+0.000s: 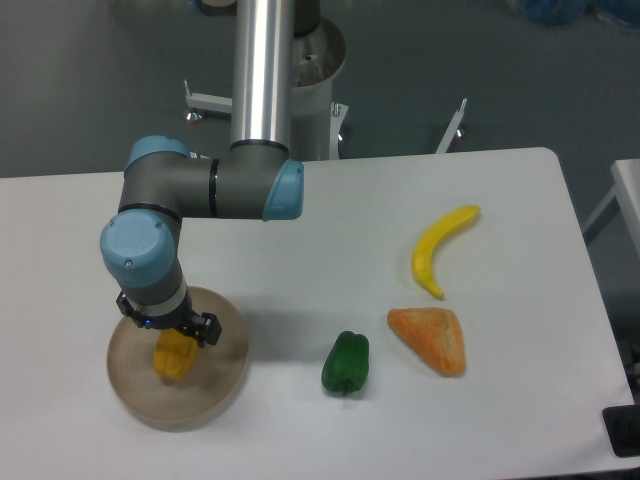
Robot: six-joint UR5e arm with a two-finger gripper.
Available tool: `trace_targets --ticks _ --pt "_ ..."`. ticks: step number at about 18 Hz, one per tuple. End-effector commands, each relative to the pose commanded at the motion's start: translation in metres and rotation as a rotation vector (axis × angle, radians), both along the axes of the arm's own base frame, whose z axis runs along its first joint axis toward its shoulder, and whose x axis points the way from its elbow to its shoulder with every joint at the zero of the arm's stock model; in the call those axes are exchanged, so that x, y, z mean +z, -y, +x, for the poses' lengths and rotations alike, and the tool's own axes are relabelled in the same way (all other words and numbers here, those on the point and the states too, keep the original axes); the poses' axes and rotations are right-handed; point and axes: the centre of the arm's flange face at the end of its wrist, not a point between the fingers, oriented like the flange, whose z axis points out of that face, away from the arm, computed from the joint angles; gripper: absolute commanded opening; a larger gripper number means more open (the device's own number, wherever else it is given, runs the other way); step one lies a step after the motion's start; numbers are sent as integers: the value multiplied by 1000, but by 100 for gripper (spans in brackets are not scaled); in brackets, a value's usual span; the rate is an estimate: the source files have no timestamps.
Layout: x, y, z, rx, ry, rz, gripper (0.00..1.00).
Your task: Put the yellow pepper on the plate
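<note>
The yellow pepper (173, 357) is a small golden-yellow lump seen against the middle of the round beige plate (215, 395) at the table's front left. My gripper (170, 335) hangs straight down over the plate, directly above the pepper. The wrist hides the fingers, so I cannot tell whether they hold the pepper or whether it rests on the plate.
A green pepper (346, 362) lies right of the plate. An orange wedge-shaped piece (431, 338) and a yellow banana (441, 247) lie further right. The arm's base column (262, 70) stands at the table's back edge.
</note>
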Motion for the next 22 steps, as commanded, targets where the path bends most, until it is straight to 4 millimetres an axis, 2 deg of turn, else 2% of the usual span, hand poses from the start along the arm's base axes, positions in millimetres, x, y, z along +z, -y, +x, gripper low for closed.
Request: trace_targets --ticks 4,7,12,15,16,22 --pt "26 9 -34 -26 -19 34 99" --pt "36 16 -73 -45 -28 48 99" --pt "49 37 -153 -94 -49 65 99" --pt "61 60 -200 -148 -103 46 99" --pt "62 67 -216 -158 -122 33 99" --pt "60 91 -281 -246 -169 -8 99"
